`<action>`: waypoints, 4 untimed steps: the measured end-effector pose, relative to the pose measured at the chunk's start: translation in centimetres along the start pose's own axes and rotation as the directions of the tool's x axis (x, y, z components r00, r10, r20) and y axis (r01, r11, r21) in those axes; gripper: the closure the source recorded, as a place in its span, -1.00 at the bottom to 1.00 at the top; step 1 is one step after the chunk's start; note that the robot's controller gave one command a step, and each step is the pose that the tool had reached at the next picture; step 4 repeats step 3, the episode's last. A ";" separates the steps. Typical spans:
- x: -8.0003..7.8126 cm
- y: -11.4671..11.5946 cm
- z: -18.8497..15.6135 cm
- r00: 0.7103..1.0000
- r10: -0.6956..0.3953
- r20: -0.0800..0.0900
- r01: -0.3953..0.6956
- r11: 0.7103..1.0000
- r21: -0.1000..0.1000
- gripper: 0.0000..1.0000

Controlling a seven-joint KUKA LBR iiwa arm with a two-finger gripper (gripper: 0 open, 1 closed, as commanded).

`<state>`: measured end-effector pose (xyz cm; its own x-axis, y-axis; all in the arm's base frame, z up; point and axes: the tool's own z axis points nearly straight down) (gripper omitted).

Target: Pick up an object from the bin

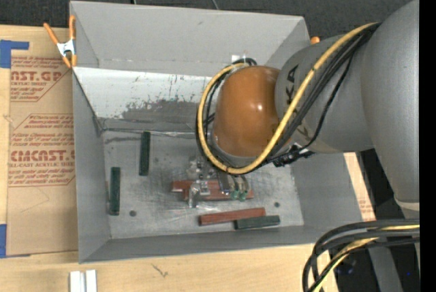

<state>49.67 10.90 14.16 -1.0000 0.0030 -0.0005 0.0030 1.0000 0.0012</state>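
The tool (203, 187) hangs low over a small red-brown block (181, 187), just behind the long red-brown bar (230, 217) on the bin (170, 39) floor. Whether the tool is apart or clamped cannot be told.

The big grey rounded arm (381, 93) reaches in from the right across the grey metal bin (184, 35). Its glossy orange wrist cover (245, 114) hangs over the bin's middle, looped by yellow-and-black cables (203, 122). Below that, the small metal gripper (202, 183) sits low at the bin's floor, towards the front wall.
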 end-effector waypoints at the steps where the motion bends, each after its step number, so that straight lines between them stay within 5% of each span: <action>1: 0.0 0.0 -0.5 1.000 0.000 0.000 0.000 1.000 0.000 1.00; 4: 0.0 0.0 -2.8 1.000 0.000 0.000 0.000 1.000 0.000 1.00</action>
